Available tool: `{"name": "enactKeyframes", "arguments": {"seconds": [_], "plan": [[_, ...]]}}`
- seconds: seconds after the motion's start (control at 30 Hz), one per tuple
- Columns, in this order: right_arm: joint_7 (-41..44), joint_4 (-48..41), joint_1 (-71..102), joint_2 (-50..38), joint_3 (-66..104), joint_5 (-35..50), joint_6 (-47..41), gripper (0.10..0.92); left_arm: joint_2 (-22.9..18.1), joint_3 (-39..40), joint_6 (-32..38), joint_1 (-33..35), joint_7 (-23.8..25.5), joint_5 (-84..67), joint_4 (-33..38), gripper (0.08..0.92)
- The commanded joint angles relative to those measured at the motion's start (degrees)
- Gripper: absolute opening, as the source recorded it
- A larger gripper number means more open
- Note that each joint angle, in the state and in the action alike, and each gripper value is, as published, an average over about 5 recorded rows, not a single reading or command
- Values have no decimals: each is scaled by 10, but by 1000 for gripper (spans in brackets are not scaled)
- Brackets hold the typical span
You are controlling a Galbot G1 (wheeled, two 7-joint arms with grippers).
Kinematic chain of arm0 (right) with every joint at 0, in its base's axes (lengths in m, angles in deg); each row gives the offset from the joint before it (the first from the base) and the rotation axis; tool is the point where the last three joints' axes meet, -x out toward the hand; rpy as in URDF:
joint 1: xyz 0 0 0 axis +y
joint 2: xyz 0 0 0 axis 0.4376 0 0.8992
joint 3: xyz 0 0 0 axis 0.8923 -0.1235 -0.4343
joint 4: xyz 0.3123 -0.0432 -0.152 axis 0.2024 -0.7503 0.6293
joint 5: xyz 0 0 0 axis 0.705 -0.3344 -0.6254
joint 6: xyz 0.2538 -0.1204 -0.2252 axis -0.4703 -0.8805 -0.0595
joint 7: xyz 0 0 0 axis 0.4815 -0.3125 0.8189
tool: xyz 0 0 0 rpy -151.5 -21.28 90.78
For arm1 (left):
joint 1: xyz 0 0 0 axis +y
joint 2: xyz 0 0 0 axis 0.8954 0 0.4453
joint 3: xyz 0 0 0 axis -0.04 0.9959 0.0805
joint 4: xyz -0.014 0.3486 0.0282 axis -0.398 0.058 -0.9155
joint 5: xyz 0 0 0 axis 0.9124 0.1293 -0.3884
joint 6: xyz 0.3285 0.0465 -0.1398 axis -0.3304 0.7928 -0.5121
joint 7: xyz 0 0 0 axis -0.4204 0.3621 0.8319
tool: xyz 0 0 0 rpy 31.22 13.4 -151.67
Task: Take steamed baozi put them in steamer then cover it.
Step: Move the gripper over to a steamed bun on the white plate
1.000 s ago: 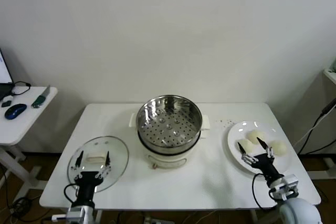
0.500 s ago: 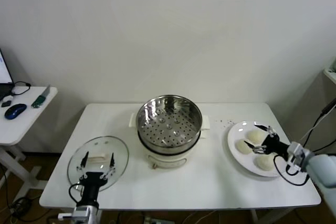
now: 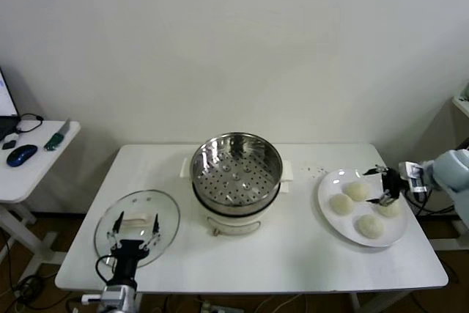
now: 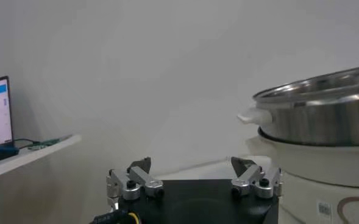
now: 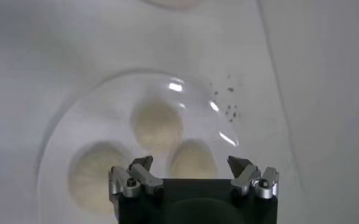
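Note:
Several cream-white baozi lie on a white plate (image 3: 327, 183) at the table's right; one of them (image 3: 341, 203) sits nearest the steamer. My right gripper (image 3: 379, 185) reaches in from the right, open, above the plate. In the right wrist view it (image 5: 191, 165) hangs open over one baozi (image 5: 193, 158), with two more (image 5: 156, 122) (image 5: 94, 176) beside it. The shiny steamer (image 3: 236, 172) stands empty at the table's middle. The glass cover (image 3: 165, 214) lies flat at the front left. My left gripper (image 3: 135, 225) is open above its near part, holding nothing.
The left wrist view looks level across the table at the steamer (image 4: 325, 109) on its cream pot base (image 4: 325, 179). A side table (image 3: 29, 163) with a mouse and tools stands at the far left. Small dark specks (image 3: 316, 171) dot the table behind the plate.
My right arm has swung from the plate's near edge round to its right side and now reaches in over the baozi. The left gripper has barely moved.

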Motion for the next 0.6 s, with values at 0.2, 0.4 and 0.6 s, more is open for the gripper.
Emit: {"name": "enactKeyframes", "arguments": {"seconds": [0.2,0.4,0.6], "plan": [[92,-252,-239,141,-229,-112,25,823,9,-5,-10,-7,-1,-1,-8,823],[83,-315,-240,189,-221,-158,39,823,10,-6,-15,-16,-3,0,-16,823],[65,-331,-221,206,-212,-173,42,823,9,-6,-14,-18,-4,0,-22,823]]}}
